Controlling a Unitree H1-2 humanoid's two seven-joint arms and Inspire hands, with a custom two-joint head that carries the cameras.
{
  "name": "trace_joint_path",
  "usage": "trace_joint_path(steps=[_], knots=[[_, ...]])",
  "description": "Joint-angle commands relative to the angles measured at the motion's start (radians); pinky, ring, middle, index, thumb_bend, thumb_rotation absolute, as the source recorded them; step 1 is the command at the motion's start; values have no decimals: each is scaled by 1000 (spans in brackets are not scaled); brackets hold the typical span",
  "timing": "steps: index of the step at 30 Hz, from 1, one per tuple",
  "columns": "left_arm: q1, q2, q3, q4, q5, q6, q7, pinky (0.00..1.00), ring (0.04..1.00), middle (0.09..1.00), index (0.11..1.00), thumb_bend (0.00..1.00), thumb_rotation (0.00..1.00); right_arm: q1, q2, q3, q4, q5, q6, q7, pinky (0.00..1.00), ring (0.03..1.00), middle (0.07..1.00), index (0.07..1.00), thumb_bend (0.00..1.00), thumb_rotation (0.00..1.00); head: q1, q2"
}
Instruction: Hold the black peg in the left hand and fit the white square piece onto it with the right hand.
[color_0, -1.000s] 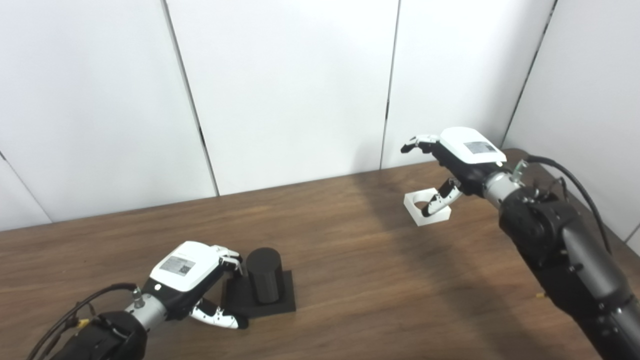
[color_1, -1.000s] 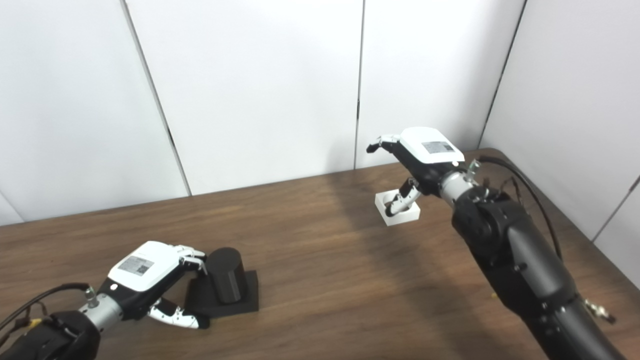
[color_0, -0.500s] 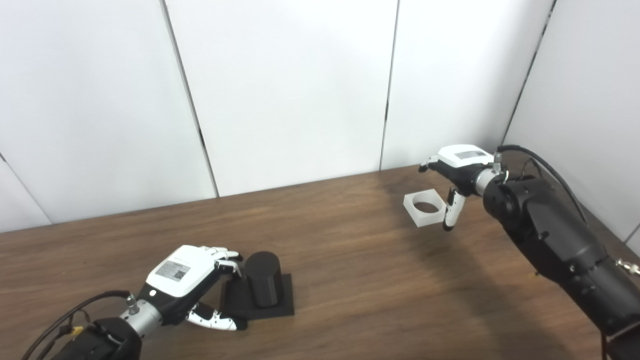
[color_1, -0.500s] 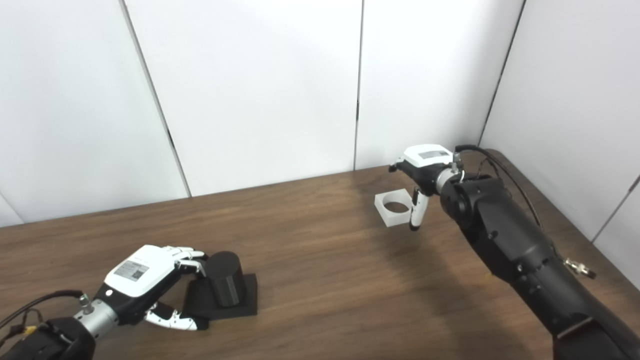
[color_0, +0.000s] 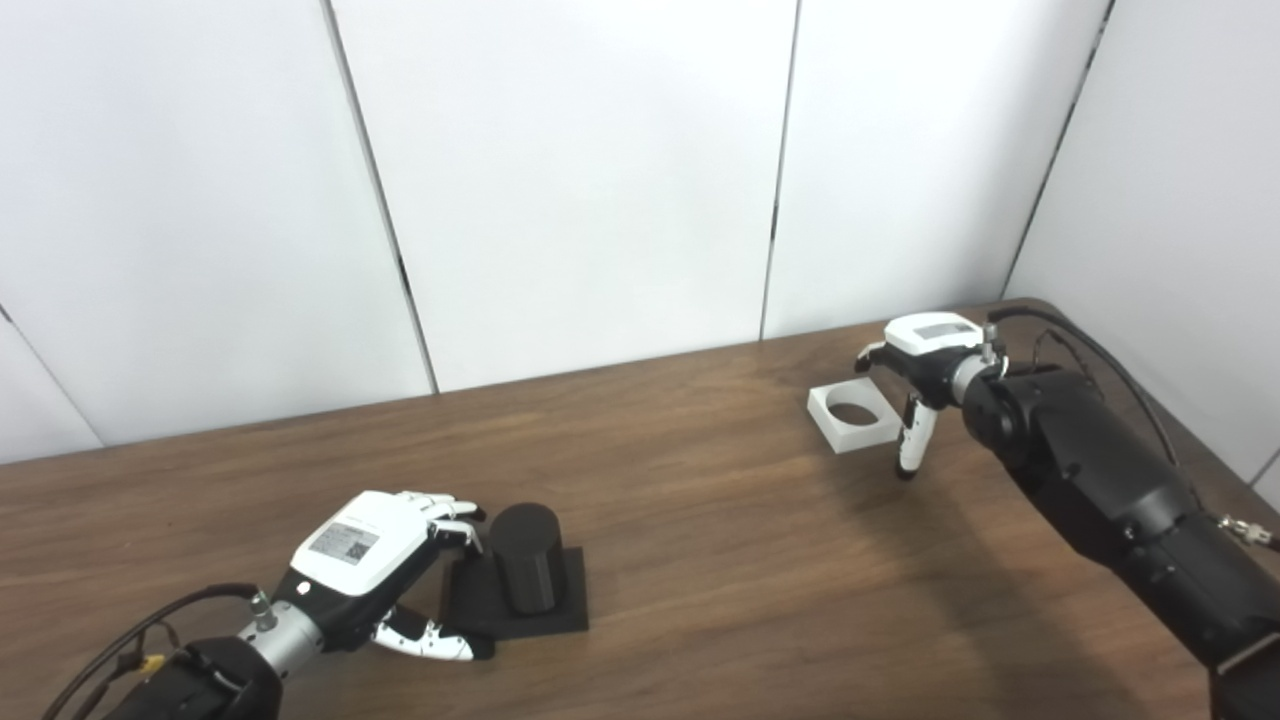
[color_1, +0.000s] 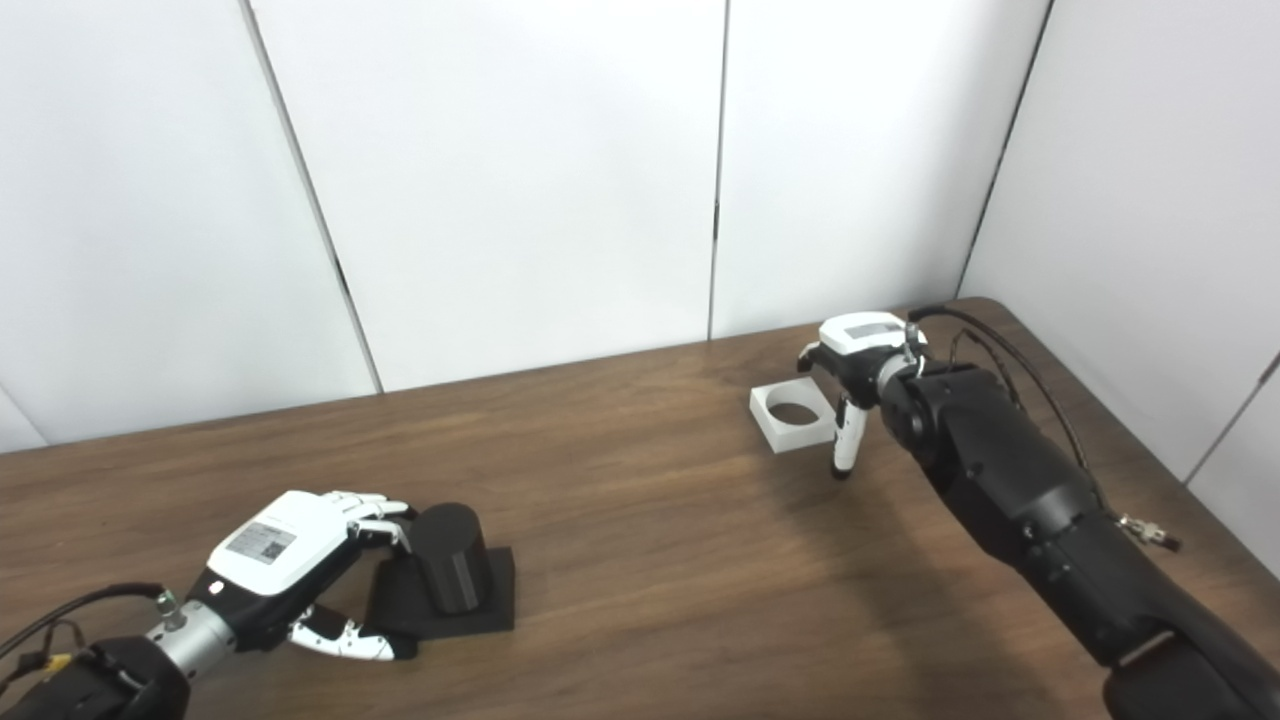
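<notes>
The black peg (color_0: 525, 555) is a short upright cylinder on a flat black square base (color_0: 570, 600), at the table's near left. My left hand (color_0: 375, 555) is open right beside it on the left: its fingertips (color_0: 462, 520) are close to the peg's top and its thumb lies by the base's front corner. The white square piece (color_0: 860, 440), with a round hole, lies flat on the table at the far right. My right hand (color_0: 925, 375) is open at the piece's right edge, thumb pointing down at the table, holding nothing.
The brown wooden table (color_0: 700, 520) ends at white wall panels (color_0: 580, 180) behind and on the right. A black cable (color_0: 1110, 360) runs along my right forearm near the table's far right corner.
My right hand has dropped and turned, its thumb moving off the white piece's hole to beside its right edge. My left hand has stayed still by the peg. The peg and piece stayed put.
</notes>
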Motion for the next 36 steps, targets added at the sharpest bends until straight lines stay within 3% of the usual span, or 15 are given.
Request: trace_joint_path(steps=[1,10,22,36], knots=[[96,48,-74,57,84,8,-144,793,841,837,495,519,83,-48,-14,-10,-9,-3,-2,-32,715,845,894,860,934,131,-1,0],[105,52,-63,18,64,34,-165,828,841,828,494,521,79,-49,-2,-3,0,-4,9,-29,734,866,904,863,887,137,9,6],[115,55,-67,-33,68,63,-193,762,819,818,494,522,74,-54,12,9,21,13,-10,-53,721,854,901,856,868,145,34,23],[120,61,-66,-79,60,90,-218,753,815,812,493,522,73,-135,40,80,150,26,-52,-60,735,851,879,753,831,160,56,39]])
